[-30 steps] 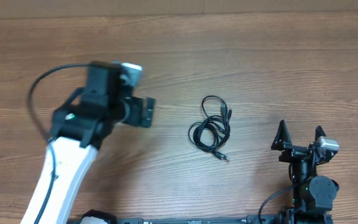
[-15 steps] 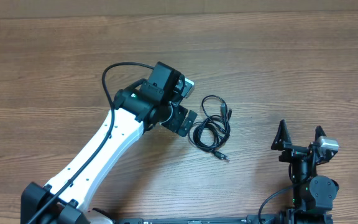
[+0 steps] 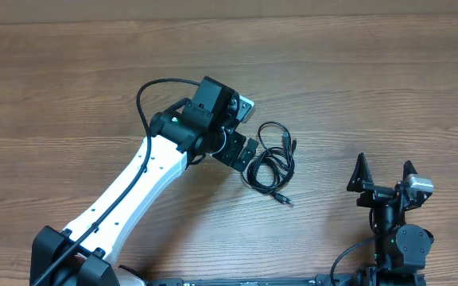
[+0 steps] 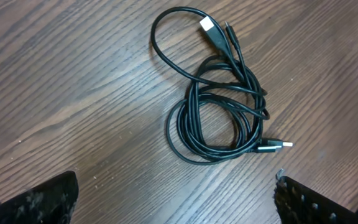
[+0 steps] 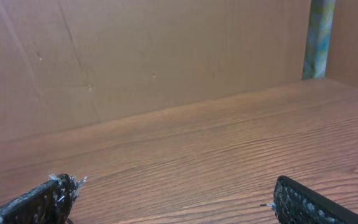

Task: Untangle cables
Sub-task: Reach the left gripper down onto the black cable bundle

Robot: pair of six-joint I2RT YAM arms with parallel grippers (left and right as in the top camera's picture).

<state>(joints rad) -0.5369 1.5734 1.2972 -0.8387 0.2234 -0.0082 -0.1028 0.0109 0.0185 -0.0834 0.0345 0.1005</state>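
Note:
The cables [image 3: 270, 163] are thin black cords in a tangled bundle of loose loops with small plug tips, lying on the wooden table [image 3: 356, 87] right of centre. In the left wrist view the cables [image 4: 219, 102] lie just beyond my fingertips. My left gripper [image 3: 241, 155] is open and empty, hovering right beside the bundle's left edge; it also shows in the left wrist view [image 4: 179, 199]. My right gripper [image 3: 385, 175] is open and empty at the table's front right, away from the cables. It also shows in the right wrist view [image 5: 176, 199].
A brown cardboard wall [image 5: 142, 56] stands along the table's far edge. The left arm's own thicker black cable [image 3: 153, 95] arcs above its wrist.
My left arm has swung from the table's left over to the cable bundle, then crept slightly closer. The right arm and the cables have not moved.

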